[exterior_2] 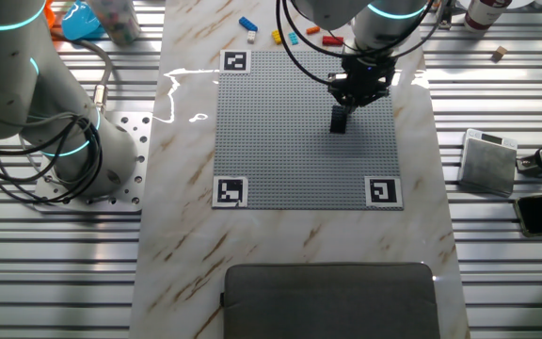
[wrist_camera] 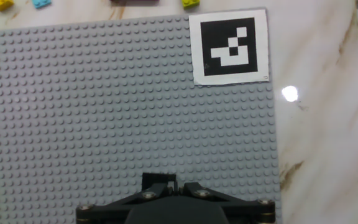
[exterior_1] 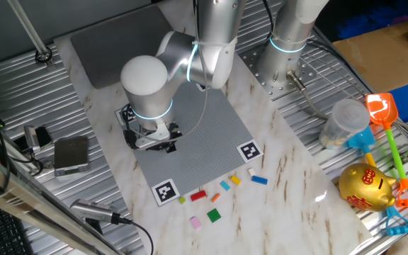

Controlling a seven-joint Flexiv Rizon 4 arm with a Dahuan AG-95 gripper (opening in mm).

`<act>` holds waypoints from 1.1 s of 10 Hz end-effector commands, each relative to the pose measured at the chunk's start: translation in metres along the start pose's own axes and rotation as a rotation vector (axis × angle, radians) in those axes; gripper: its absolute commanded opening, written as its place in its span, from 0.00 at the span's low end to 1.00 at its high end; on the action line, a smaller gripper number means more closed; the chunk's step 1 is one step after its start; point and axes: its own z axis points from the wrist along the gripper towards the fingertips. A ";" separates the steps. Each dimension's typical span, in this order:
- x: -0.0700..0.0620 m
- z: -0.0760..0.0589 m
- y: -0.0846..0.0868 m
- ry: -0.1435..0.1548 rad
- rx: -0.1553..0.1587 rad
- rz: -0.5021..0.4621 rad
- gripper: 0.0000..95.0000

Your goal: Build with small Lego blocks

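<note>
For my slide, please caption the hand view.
Empty hand above the grey studded plate.

grey studded plate (exterior_1: 190, 134) | gold piggy bank (exterior_1: 365, 187) | orange shovel (exterior_1: 382, 113)

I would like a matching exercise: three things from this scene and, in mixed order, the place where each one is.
Things:
1. red brick
2. gold piggy bank
3. black-and-white marker

Places:
A. on the ribbed metal surface
B. on a corner of the grey studded plate
C. on the marble top, just off the plate

Pairs: 1-C, 2-A, 3-B
</note>
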 end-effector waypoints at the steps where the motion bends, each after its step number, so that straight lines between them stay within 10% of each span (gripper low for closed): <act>1: -0.001 0.000 0.000 -0.001 -0.003 0.000 0.00; 11: -0.009 0.004 0.001 0.000 -0.004 0.015 0.00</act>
